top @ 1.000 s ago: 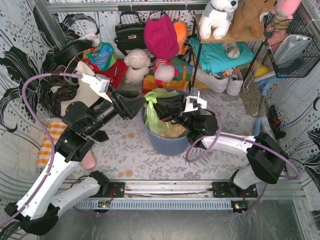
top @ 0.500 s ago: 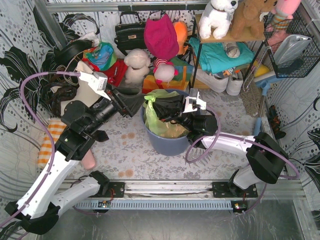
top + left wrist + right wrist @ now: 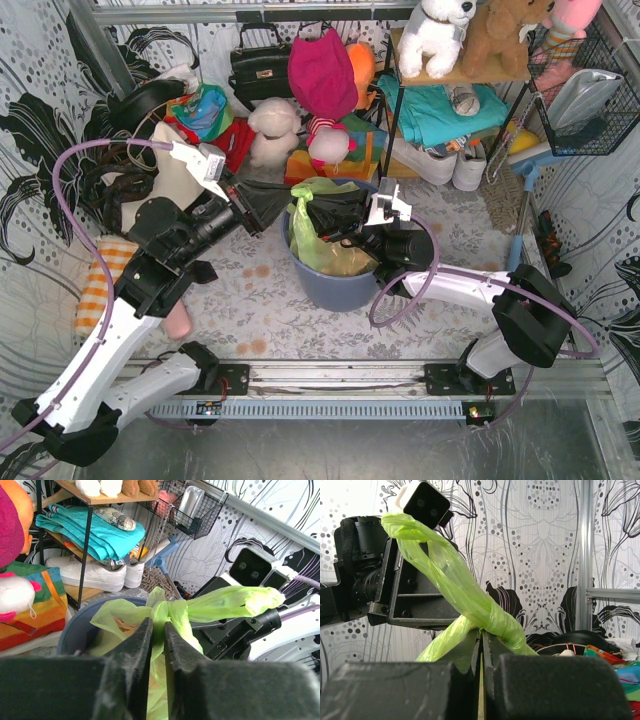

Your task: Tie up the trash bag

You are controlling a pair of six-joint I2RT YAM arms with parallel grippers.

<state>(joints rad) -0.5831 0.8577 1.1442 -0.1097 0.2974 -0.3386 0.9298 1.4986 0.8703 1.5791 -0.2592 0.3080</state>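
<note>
The lime-green trash bag sits in the blue-grey bin at the table's middle, with tan scraps showing through. Its two handle strips are crossed into a knot above the bin's rim. My left gripper is shut on one strip at the bin's left edge; the left wrist view shows green plastic pinched between its fingers. My right gripper is over the bin and shut on the other strip just below the knot. That strip runs up and left, its end sticking up free.
Behind the bin are stuffed toys, a black handbag and a metal shelf with folded teal cloth and white shoes. A blue broom lies at the right. An orange checked cloth lies at the left.
My left gripper has shifted slightly by the bin's left edge and closed on its strip. The right gripper and the bag have barely moved.
</note>
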